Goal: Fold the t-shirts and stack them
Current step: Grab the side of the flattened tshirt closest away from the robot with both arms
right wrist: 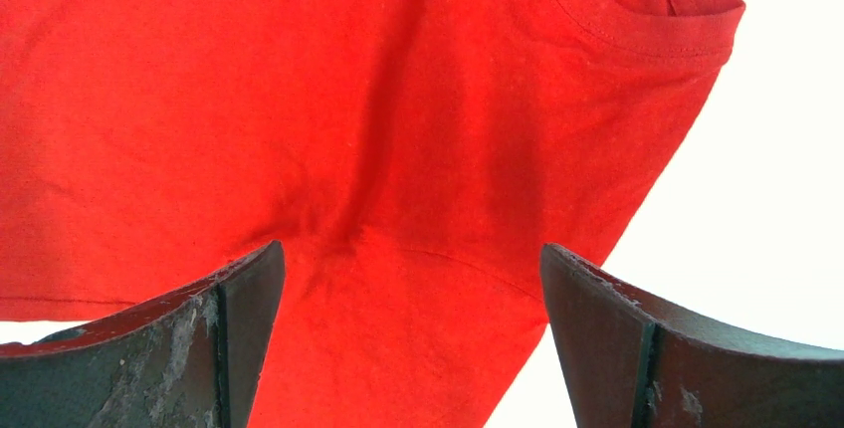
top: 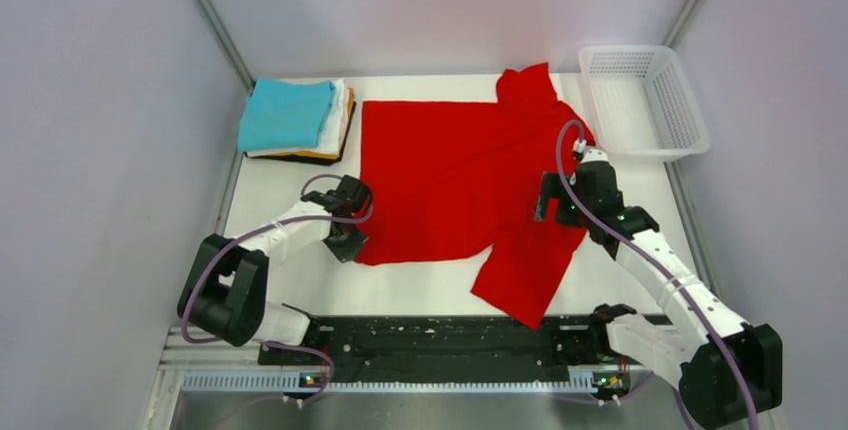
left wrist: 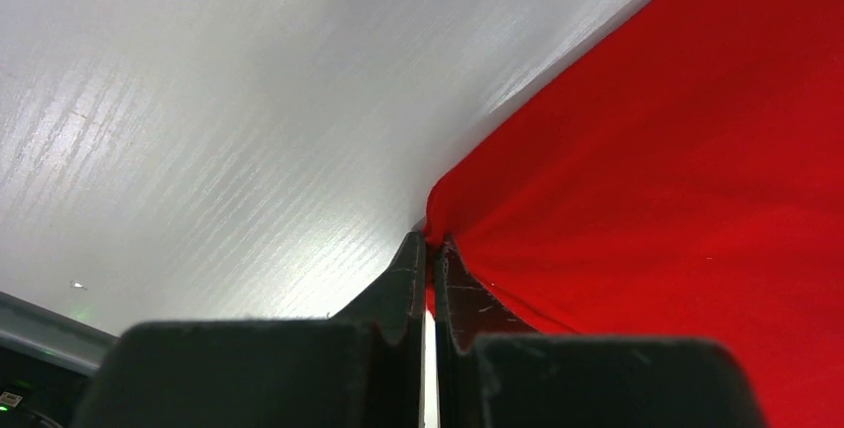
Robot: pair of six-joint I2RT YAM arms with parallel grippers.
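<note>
Red shirt (top: 450,175) lies flat mid-table, hem at 9 o'clock, sleeves at 12 and 5. Left gripper (left wrist: 430,239) is pinched tight on the near hem corner. Right gripper (right wrist: 413,259) hangs wide open, empty, over the armpit seam at 3. Thin matte knit on a glossy table (top: 280,190): I'd grab the shoulder, then lift both ends evenly. Folded stack (top: 295,118) sits at 10.

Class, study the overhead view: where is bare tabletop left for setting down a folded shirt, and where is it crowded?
Free: the near strip between the red shirt and the black rail; the left patch in front of the folded stack; a sliver in front of the basket. Crowded: the middle, under the red shirt.
</note>
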